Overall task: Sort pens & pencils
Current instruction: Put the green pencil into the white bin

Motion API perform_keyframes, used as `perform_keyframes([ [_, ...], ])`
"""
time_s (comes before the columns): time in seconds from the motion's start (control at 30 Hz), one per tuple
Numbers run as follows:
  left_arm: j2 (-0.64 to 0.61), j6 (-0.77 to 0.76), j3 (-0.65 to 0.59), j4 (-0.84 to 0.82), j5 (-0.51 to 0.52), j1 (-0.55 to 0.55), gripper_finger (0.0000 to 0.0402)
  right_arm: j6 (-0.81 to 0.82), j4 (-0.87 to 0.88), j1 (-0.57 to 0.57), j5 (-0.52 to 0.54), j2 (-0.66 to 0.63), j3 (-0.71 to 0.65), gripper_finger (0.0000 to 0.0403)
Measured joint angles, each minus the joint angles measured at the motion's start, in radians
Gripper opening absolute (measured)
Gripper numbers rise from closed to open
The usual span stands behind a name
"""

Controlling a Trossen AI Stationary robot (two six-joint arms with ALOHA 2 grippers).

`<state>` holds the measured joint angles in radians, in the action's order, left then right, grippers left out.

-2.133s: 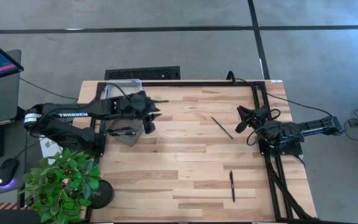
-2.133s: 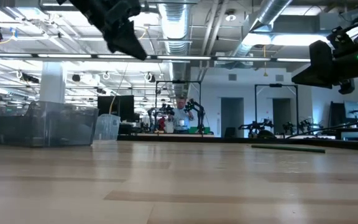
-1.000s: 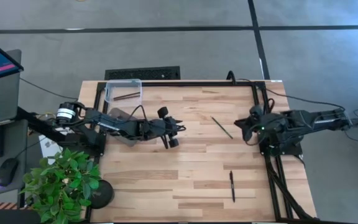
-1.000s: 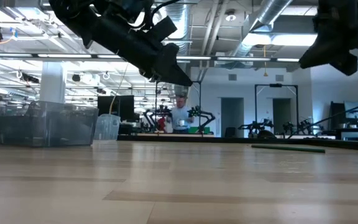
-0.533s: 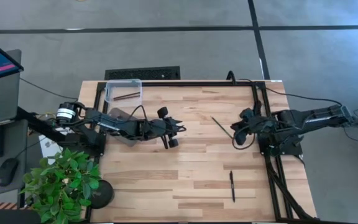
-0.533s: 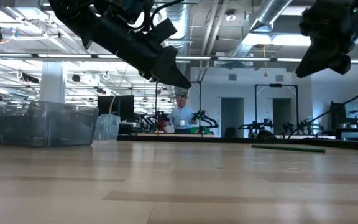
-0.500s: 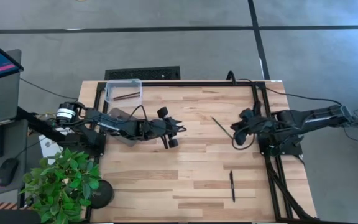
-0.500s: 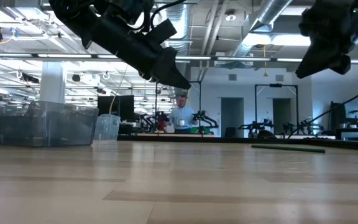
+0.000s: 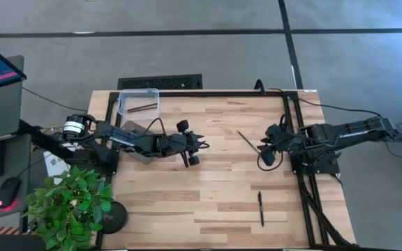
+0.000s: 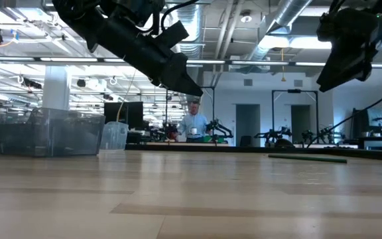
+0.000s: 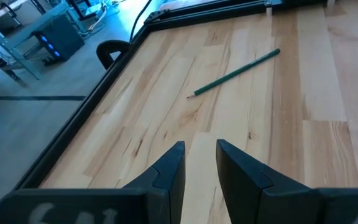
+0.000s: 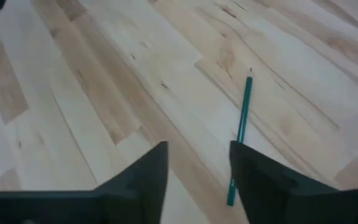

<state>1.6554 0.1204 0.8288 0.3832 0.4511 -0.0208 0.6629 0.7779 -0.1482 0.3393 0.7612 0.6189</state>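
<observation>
1. We see the right gripper (image 9: pixel 262 155) above the worktop (image 9: pixel 208 188) near its right side; its fingers (image 12: pixel 148 171) stand apart with nothing between them; the green pencil (image 12: pixel 240 132) lies flat on the wood just beside one finger and ahead of it, untouched.
2. From above, that pencil (image 9: pixel 248 142) lies at a slant, between the two arms and nearer the right gripper.
3. The left gripper (image 9: pixel 199 144) hovers over the worktop's left-centre; its fingers (image 11: pixel 169 171) are narrow, a slim gap between them, and empty; the pencil (image 11: pixel 234 73) lies well ahead of them.
4. A black pen (image 9: pixel 261 208) lies alone toward the near right of the worktop, well apart from both grippers.
5. A clear bin (image 9: pixel 138 102) sits at the far left corner; two brown pencils lie inside it.
6. In the low view, both arms hang above the wood; a person (image 10: pixel 192 123) stands in the room far behind.
</observation>
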Motion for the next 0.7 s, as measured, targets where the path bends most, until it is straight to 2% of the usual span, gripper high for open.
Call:
perform_keyframes([
  [0.1, 0.0, 0.0, 0.0, 0.0, 0.0, 0.0, 0.0083, -0.008, -0.002, 0.0, -0.002, -0.004, 0.0, 0.023],
  [0.2, 0.0, 0.0, 0.0, 0.0, 0.0, 0.001, 0.0083, 0.014, -0.001, -0.002, -0.002, 0.0, 0.0, 0.025],
  [0.4, 0.0, 0.0, 0.0, -0.001, 0.0, 0.001, 0.0083, 0.123, 0.088, 0.045, -0.022, 0.102, -0.001, 0.0255],
  [0.7, 0.0, 0.0, 0.0, -0.006, 0.0, 0.001, 0.0083, 0.096, 0.08, 0.146, -0.136, 0.31, -0.002, 0.0255],
])
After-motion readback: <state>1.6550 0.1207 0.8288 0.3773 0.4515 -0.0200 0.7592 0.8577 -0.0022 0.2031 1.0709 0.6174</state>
